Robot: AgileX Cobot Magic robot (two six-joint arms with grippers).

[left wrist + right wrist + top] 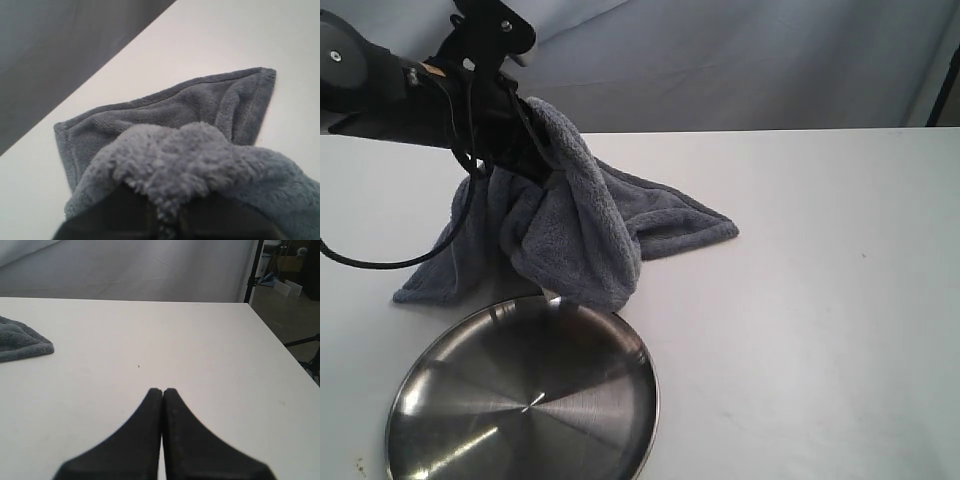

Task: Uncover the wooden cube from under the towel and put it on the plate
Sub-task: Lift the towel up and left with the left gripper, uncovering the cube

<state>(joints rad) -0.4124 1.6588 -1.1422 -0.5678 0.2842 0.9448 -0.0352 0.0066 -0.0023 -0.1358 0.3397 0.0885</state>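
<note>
1. I have the towel point(582, 232) pinched at a bunched fold in the left gripper point(542, 165) and held up off the table point(820, 300). I judge the point of this is to peel the cloth away from whatever it covers.
2. The cloth hangs from that high point like a tent. One corner trails on the table at the far left, another lies flat out to the right, and the lowest fold dangles just over the far rim of the plate point(520, 400).
3. The plate sits near me with nothing on it, ready to receive the block.
4. I cannot see the wooden cube in any view. If it is here, the hanging folds hide it.
5. The left fingers are clamped together on the plush fold. In the left wrist view the fluff bulges over the dark gripper tips point(165, 222).
6. The right gripper point(162, 391) hovers over bare table well apart from the towel's corner point(22, 342), its fingers pressed together and holding nothing. I judge it is parked, waiting for the block to show.
</note>
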